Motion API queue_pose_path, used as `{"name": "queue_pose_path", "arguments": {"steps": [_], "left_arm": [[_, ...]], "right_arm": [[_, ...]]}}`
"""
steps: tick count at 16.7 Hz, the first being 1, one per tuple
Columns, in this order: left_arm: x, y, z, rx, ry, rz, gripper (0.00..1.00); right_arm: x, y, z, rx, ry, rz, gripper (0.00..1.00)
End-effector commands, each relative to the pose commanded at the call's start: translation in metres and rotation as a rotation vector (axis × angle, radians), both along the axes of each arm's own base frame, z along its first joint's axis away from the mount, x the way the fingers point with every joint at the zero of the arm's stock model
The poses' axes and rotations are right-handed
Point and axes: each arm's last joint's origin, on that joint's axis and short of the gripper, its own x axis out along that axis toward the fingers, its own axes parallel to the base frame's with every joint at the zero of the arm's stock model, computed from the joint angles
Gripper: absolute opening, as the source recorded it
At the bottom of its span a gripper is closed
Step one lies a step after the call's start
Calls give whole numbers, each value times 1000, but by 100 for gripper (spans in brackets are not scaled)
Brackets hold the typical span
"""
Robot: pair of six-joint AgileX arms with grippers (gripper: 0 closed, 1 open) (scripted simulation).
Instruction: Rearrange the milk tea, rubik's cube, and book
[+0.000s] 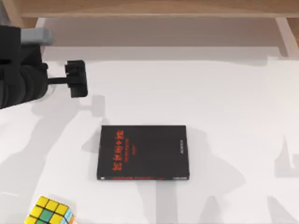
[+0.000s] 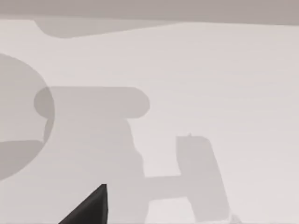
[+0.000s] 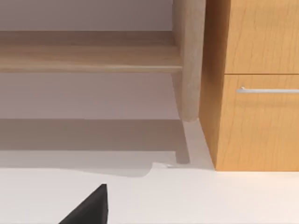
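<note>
The rubik's cube (image 1: 50,211), small and mostly yellow with green, orange and light-blue squares, sits at the table's front left edge, partly cut off by the picture. My left gripper (image 1: 76,78) hovers over the white table at the back left, far from the cube, with nothing near it. A dark corner of that gripper (image 2: 88,209) shows over bare table and shadows in the left wrist view. The right wrist view looks at furniture beyond the table, with a dark corner of my right gripper (image 3: 88,209) low in it. The milk tea is out of view.
A black book with red characters (image 1: 143,152) lies flat in the middle of the table. Behind the table stand a wooden shelf (image 3: 88,56) and a wooden cabinet with a drawer handle (image 3: 267,90). White tabletop (image 1: 233,107) spreads to the right.
</note>
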Motion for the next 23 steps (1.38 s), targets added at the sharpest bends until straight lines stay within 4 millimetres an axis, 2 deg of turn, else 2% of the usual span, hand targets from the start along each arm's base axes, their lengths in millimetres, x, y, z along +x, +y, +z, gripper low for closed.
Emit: {"name": "queue_pose_path", "arguments": {"steps": [2,5,9,12,15,19,23], "left_arm": [[-21,-16,-2,58,151,-48,100],[-56,-29,-5,174,376,-121,100],[-97,-31,-3,327,615,-216,100],[-117,-29,1,404,720,-273,100],[-126,-27,4,436,763,-302,100],[-126,-27,4,437,764,-303,100],[-125,-27,-6,438,767,-303,100]], "right_arm": [[0,0,0,0,0,0,100],[0,0,0,0,0,0,100],[0,0,0,0,0,0,100],[0,0,0,0,0,0,100],[0,0,0,0,0,0,100],[0,0,0,0,0,0,100],[0,0,0,0,0,0,100]]}}
